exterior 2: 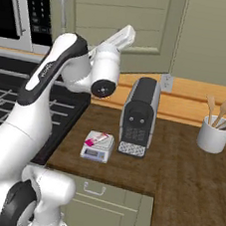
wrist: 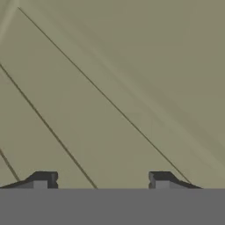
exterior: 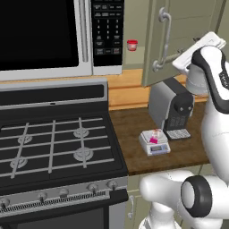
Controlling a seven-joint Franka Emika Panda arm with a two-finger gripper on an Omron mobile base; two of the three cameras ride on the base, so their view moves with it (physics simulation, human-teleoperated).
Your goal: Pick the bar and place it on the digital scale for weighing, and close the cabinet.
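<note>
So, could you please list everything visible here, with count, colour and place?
bar: one, pink and whitish, lying on the scale.
digital scale: one, light grey, on the wooden counter.
coffee machine: one, grey and black, behind the scale.
cabinet: one, olive-beige, door ajar.
microwave: one, black and silver, above the stove.
jar: one, red-lidded, beside the microwave.
utensil holder: one, white, right on the counter.
fingers: two, dark, apart, facing the cabinet door.

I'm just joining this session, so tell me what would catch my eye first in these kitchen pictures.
The white robot arm reaches up toward the olive-beige panelled cabinet door, which hangs ajar above the wooden counter. Below it, a tiny pink-and-whitish bar lies on the small light-grey digital scale, beside the grey-and-black coffee machine.
</note>
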